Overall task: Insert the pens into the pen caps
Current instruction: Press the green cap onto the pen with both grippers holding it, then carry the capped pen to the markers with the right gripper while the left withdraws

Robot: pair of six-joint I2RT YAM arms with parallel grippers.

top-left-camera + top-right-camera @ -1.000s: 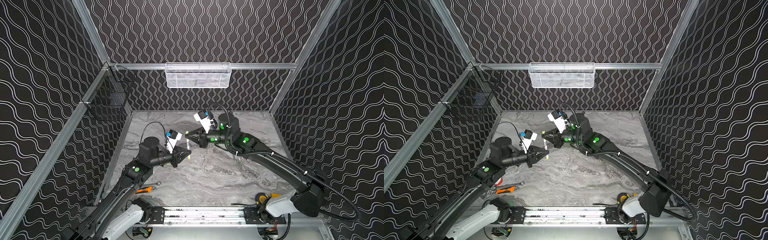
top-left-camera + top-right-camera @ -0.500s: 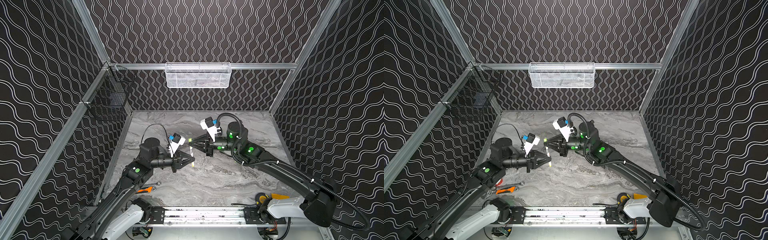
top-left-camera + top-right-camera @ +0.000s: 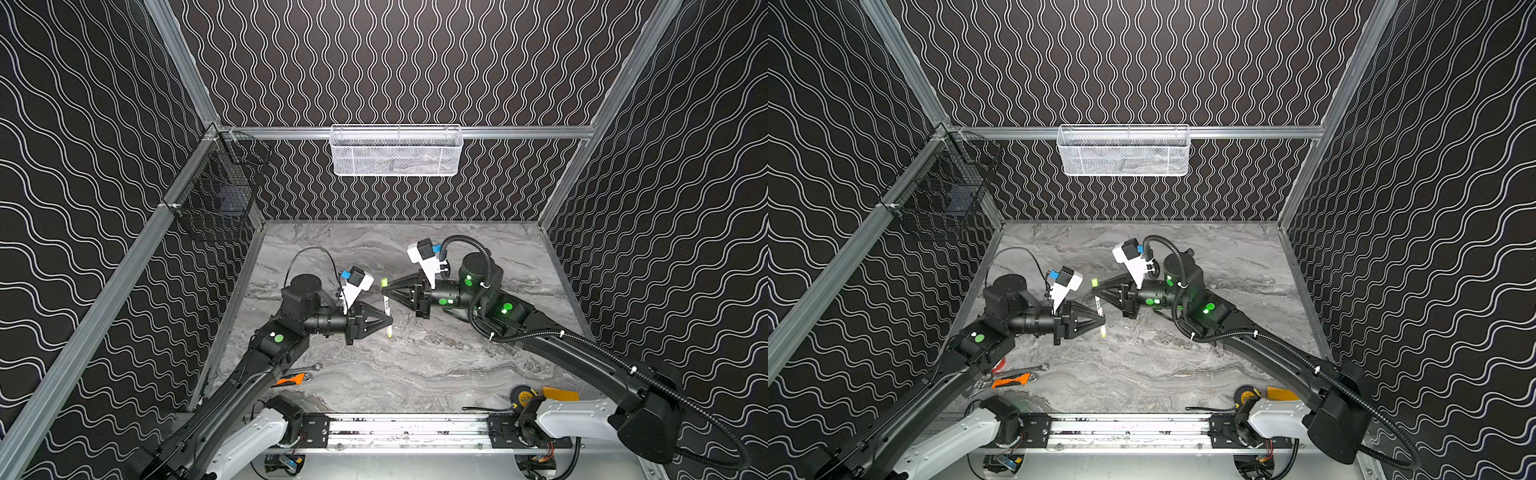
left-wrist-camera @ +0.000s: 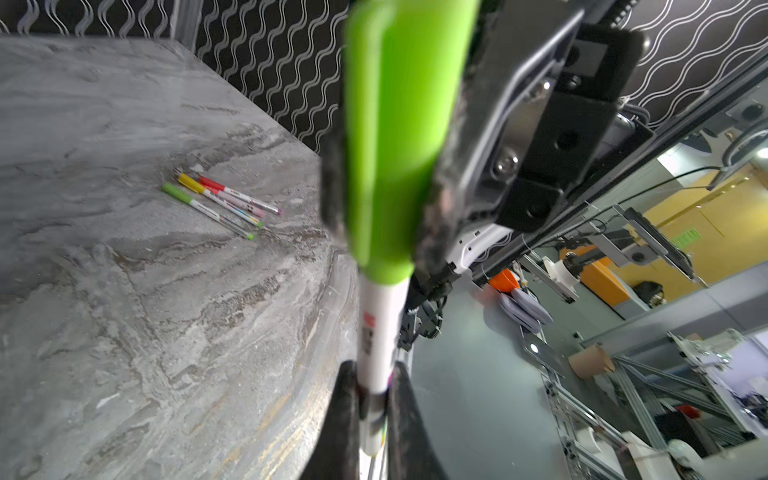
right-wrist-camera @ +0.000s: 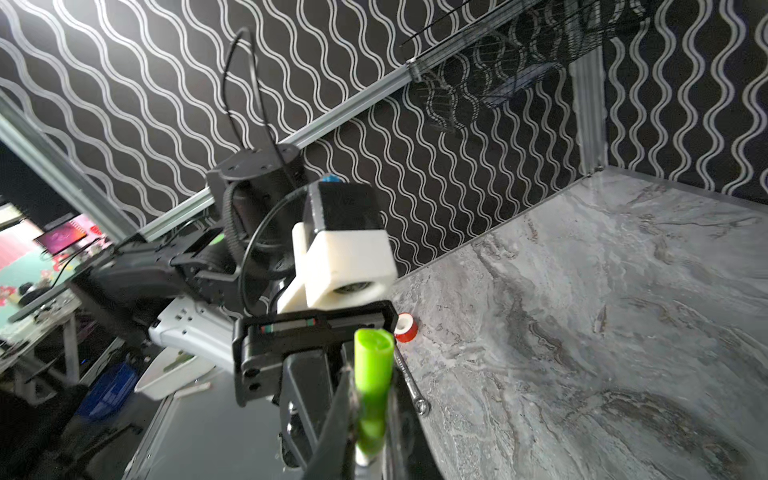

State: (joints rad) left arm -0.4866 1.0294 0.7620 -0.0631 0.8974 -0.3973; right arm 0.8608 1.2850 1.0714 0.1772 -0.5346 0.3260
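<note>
step: capping green pen | left gripper [image 3: 390, 322] clamped on pen [image 4: 377, 332], right gripper [image 3: 385, 289] pinching cap [image 4: 395, 137], both mid-air over desk [image 3: 415, 365] | cap looks seated, I judge | next: I release cap, lay pen by capped pens [image 4: 220, 203]

Both top views look down from high at the front toward the back wall [image 3: 395, 62], far off, sharing the whole table [image 3: 436, 365]. Each wrist camera sits just behind its claw, looking along it at close range; left gripper [image 4: 372, 390] and right gripper [image 5: 370, 399] face each other, sharing the pen [image 4: 376, 332] and green cap [image 4: 395, 137] between the claws
</note>
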